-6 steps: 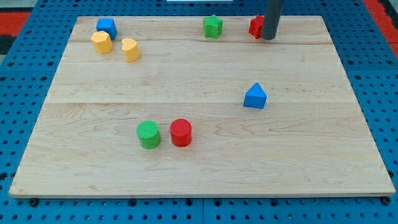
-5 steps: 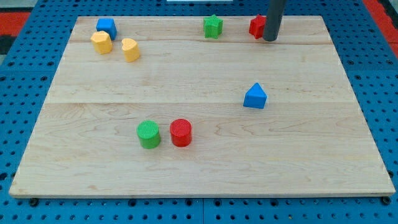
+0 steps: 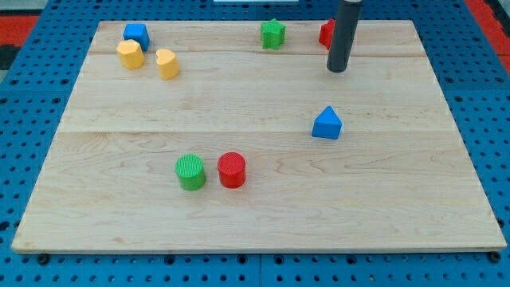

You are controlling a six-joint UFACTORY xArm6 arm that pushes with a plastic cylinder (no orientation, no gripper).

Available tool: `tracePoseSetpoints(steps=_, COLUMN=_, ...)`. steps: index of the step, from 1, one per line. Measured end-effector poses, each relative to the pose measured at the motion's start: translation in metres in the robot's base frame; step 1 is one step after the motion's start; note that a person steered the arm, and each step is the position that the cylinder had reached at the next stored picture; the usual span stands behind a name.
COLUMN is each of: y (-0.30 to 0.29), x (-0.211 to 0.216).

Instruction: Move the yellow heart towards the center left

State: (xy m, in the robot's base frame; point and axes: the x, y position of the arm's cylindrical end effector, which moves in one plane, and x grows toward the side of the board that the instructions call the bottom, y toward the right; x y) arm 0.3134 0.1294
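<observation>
One yellow heart (image 3: 167, 64) top-left of worktop (image 3: 255, 215), beside yellow block (image 3: 130, 54) & blue cube (image 3: 136, 34), unmoved | my tip (image 3: 338, 69) far right, slid down off red block (image 3: 327, 33), above blue triangle (image 3: 327, 123) | no jaws, rod only | approach just starting, heart untouched

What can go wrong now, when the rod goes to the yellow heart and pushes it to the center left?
1. My tip is far to the view's right of the yellow heart; travelling across, it might clip the green star.
2. The yellow hexagon block and blue cube sit close beside the heart, so a badly angled push could drag them along.
</observation>
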Motion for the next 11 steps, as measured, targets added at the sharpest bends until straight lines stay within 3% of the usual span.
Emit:
tracePoseSetpoints(steps=1, y=-0.014, x=-0.001)
tracePoseSetpoints(steps=5, y=-0.222, x=-0.027)
tracePoseSetpoints(steps=7, y=-0.259, x=-0.025)
tracePoseSetpoints(steps=9, y=-0.298, x=0.029)
tracePoseSetpoints(steps=11, y=-0.288, x=0.017)
